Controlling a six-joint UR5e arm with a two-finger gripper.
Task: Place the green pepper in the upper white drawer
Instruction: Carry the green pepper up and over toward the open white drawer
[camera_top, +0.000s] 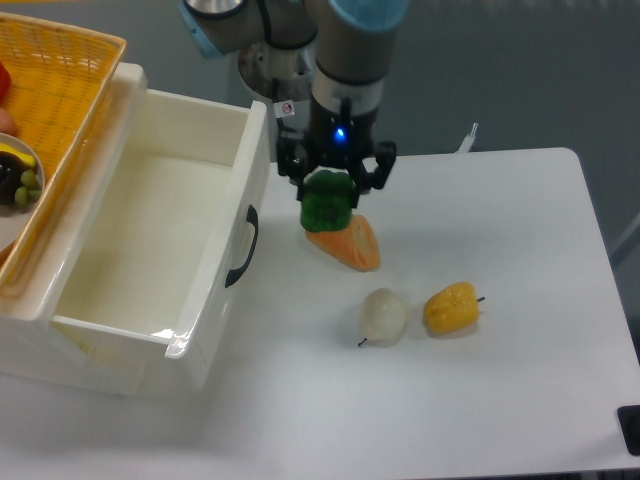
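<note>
aloft, green pepper (327, 205) in end effector (335, 180), no legible writing

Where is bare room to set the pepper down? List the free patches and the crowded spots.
The drawer floor is bare from wall to wall. The table is free along its front edge and right side, beyond the yellow pepper. It is crowded mid-table: the bread roll, white vegetable and yellow pepper lie close together, beneath the tool holding the green pepper.

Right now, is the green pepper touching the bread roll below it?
Cannot tell. In the camera view the green pepper, held in the gripper, overlaps the bread roll, so neither contact nor a gap shows plainly.
</note>
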